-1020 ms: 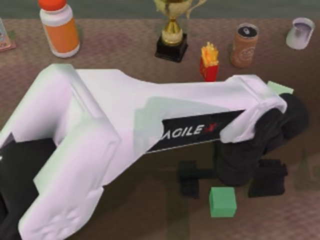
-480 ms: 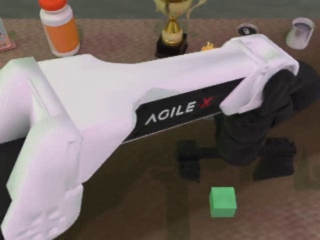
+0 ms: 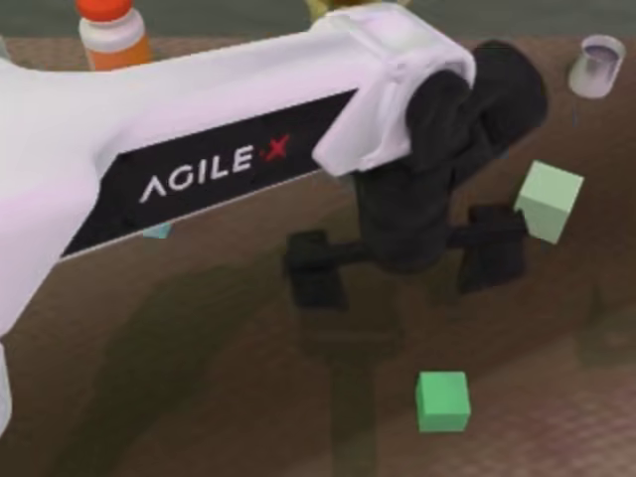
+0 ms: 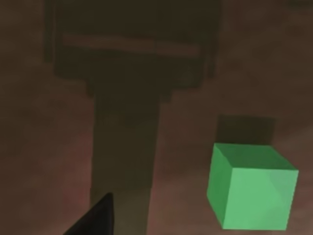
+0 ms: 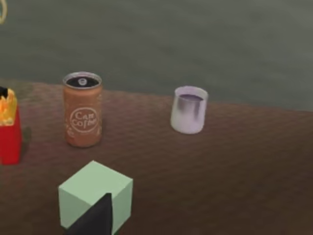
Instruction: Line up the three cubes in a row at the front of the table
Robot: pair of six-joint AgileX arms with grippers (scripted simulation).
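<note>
The bright-green cube [image 3: 442, 400] sits alone near the front of the table [image 3: 556, 417]; it also shows in the left wrist view as the bright-green cube [image 4: 252, 188]. My left gripper [image 3: 404, 260] hangs open and empty above the table, behind that cube, with one dark fingertip [image 4: 96, 219] showing. The pale mint cube [image 3: 549, 201] stands to the right of the gripper, the same mint cube [image 5: 95, 198] at the lower left of the right wrist view behind a dark fingertip [image 5: 98, 218] of my open right gripper. Only a sliver of the cyan cube [image 3: 156, 231] peeks out under my left arm.
An orange bottle [image 3: 111, 30] and a grey cup [image 3: 596, 65] stand along the back edge. The right wrist view shows a coffee can [image 5: 82, 110], a red fries box [image 5: 9, 129] and the cup [image 5: 189, 110] behind the mint cube. My left arm spans the table's left and middle.
My left arm has lifted and swung back and left, away from the bright-green cube, which stayed put. The mint cube is now uncovered; the arm now hides the trophy, fries and can.
</note>
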